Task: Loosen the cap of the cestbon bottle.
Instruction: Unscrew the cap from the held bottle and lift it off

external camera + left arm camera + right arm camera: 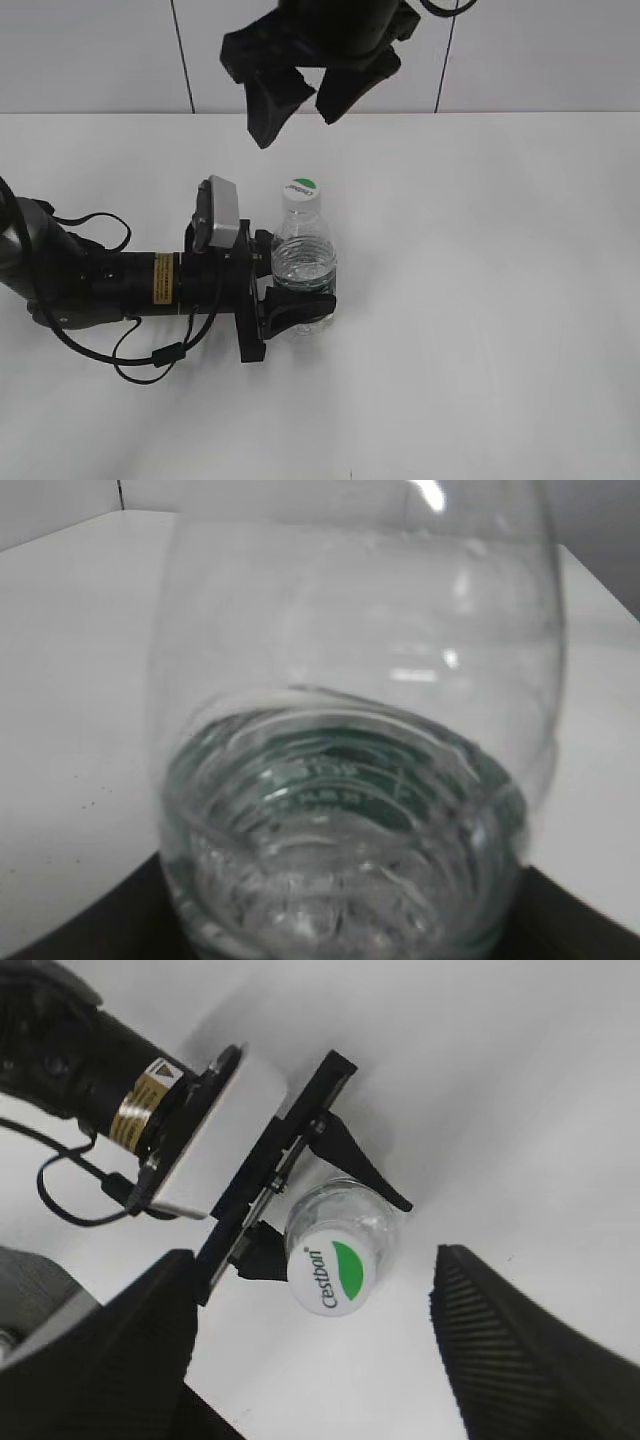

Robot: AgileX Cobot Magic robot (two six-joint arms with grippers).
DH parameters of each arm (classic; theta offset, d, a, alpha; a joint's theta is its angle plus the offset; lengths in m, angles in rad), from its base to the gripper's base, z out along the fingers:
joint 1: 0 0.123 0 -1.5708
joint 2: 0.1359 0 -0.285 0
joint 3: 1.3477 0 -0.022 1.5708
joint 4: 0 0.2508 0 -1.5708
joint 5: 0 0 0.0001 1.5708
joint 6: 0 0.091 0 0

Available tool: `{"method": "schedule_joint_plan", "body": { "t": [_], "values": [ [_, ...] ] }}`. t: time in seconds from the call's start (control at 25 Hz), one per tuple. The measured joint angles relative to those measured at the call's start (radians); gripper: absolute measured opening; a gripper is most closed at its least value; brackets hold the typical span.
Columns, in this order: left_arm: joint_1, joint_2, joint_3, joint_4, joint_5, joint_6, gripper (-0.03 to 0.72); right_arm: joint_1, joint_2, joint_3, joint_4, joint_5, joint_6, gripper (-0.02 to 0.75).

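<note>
The cestbon bottle (303, 265) stands upright on the white table, clear and ribbed, with water in it. Its white cap (300, 190) with a green patch sits on top. My left gripper (300, 295) lies low on the table and is shut on the bottle's lower body. In the left wrist view the bottle (350, 760) fills the frame. My right gripper (297, 100) hangs open and empty above and behind the cap. In the right wrist view the cap (336, 1275) lies between the open right jaws (320, 1345), well below them, over the bottle's shoulder (340, 1210).
The left arm's black body and cables (100, 285) lie along the table's left side. A tiled wall (540, 50) stands behind the white table (500, 300).
</note>
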Motion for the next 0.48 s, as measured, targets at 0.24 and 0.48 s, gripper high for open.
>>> {"method": "schedule_joint_plan", "body": {
  "t": [0.24, 0.48],
  "values": [
    [0.000, 0.000, 0.000, 0.000, -0.001, 0.000, 0.414, 0.000, 0.000, 0.000, -0.031, 0.000, 0.198, 0.557],
    [0.000, 0.000, 0.000, 0.000, -0.001, 0.000, 0.414, 0.000, 0.030, 0.000, -0.003, 0.000, 0.229, 0.557]
  ]
}}
